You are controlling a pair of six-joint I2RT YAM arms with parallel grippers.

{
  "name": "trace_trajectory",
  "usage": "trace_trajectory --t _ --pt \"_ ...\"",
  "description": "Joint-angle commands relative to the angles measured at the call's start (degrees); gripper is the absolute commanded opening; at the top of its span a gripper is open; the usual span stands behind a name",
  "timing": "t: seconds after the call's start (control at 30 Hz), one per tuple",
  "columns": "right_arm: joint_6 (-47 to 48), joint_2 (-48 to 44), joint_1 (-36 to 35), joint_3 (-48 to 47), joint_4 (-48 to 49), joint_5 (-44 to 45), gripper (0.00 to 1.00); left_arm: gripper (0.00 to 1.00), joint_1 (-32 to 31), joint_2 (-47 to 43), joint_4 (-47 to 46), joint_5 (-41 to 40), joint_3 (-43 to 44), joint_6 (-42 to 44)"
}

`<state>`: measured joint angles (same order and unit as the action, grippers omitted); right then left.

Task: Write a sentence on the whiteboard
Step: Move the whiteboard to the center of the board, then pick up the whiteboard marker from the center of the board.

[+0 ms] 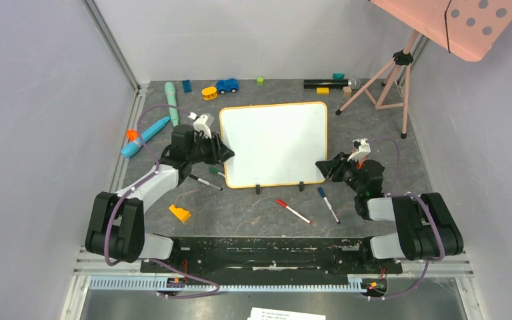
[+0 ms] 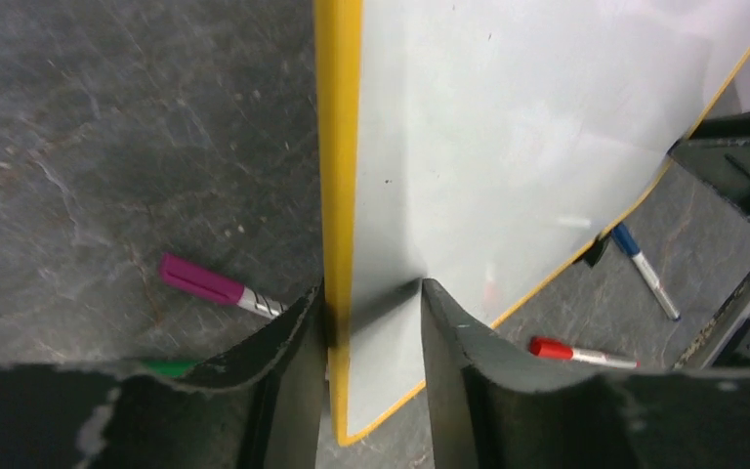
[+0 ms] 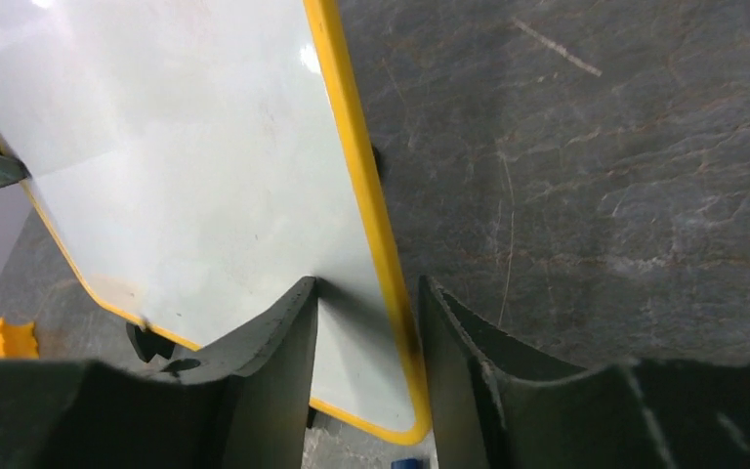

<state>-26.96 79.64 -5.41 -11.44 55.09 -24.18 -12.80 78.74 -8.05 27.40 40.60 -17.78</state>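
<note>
The whiteboard (image 1: 273,143) has an orange frame and a blank white face; no sentence shows on it. Its two black feet (image 1: 258,189) are at its near edge. My left gripper (image 1: 223,153) is partly open around the board's left edge near the lower corner. In the left wrist view (image 2: 369,288) one finger is behind the frame and one is on the white face (image 2: 508,147). My right gripper (image 1: 321,167) is partly open around the right edge the same way (image 3: 366,283), with the board's face (image 3: 186,147) to its left.
A red marker (image 1: 293,211) and a blue marker (image 1: 329,204) lie in front of the board. A purple-capped marker (image 2: 210,285) lies by the left gripper. An orange wedge (image 1: 180,213) is near left. Toys line the back edge. A pink tripod stand (image 1: 387,80) is back right.
</note>
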Motion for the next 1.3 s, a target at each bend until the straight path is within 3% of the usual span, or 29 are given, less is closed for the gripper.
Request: trace_trajectory --t 0.0,0.07,0.13,0.27,0.43,0.47,0.5,0.7,0.87,0.97,1.13,1.27 --pt "0.3 -1.8 -1.3 -0.6 -3.8 0.0 0.49 0.54 -3.0 -3.2 5.7 -3.6 0.4 1.4" --pt "-0.4 -3.1 -1.0 -0.4 -4.1 0.6 0.58 0.65 -2.6 -5.8 4.4 -5.9 -1.2 0.7" --pt "-0.7 -4.4 -0.7 -0.8 -5.1 0.8 0.73 0.70 -2.3 -7.1 4.7 -6.8 -1.6 0.1" --pt "-0.1 -7.6 0.0 -2.0 -10.3 2.6 0.84 0.71 -1.8 -9.0 5.5 -7.8 -1.7 -0.7" --pt "2.3 -12.1 0.8 -4.5 -19.4 6.3 0.98 0.85 -0.5 -12.7 7.7 -10.4 -1.3 -2.1" --pt "2.8 -13.3 0.9 -5.2 -21.7 7.9 0.98 0.98 -0.1 -13.2 10.2 -10.7 -1.0 -2.4" --pt "3.7 -14.7 0.9 -5.8 -24.2 9.3 0.98 1.00 0.5 -14.0 11.4 -11.1 -0.6 -2.9" --pt "6.3 -25.6 0.9 -9.1 -38.3 18.5 0.98 1.00 6.2 -17.3 18.4 -13.7 -1.5 -9.6" --pt "6.9 -30.2 -0.8 -16.3 -54.7 23.8 0.98 1.00 6.8 -20.9 27.6 -21.5 -0.4 -15.2" --pt "5.9 -33.0 -2.0 -19.4 -63.6 27.8 0.98 1.00 6.7 -25.8 29.7 -20.9 -2.4 -22.4" --pt "2.8 -39.6 -2.7 -20.4 -73.7 26.3 0.98 1.00 6.6 -33.1 38.7 -27.2 -4.8 -30.6" --pt "2.1 -42.5 -2.7 -22.9 -84.9 27.0 0.98 1.00 6.6 -35.6 49.2 -26.8 -0.6 -28.9"
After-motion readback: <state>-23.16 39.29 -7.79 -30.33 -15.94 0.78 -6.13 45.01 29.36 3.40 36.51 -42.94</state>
